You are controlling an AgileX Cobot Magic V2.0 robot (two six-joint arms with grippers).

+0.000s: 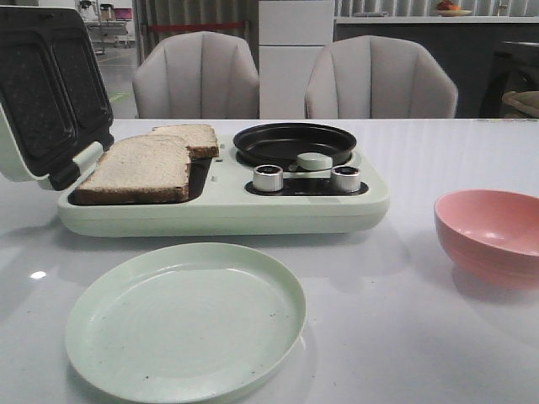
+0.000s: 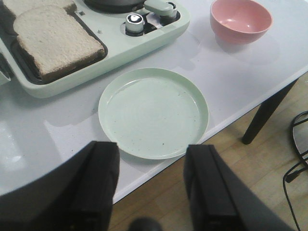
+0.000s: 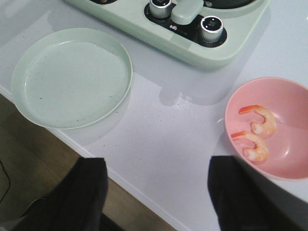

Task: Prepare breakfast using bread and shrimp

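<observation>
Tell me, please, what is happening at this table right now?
Nothing is being handled yet. Both the left gripper and right gripper hang open, holding nothing. Two beige bread slices lie on the pale green breakfast maker; two orange-pink shrimp sit in the pink bowl; the pale green plate holds nothing.

Legible text: none. Pale green breakfast-maker appliance (image 3: 192, 45): small white marking on the black control strip between its two silver knobs (image 3: 174, 30), too small and blurred to read. No other labels, brands, numbers or signs discernible on any item.
</observation>
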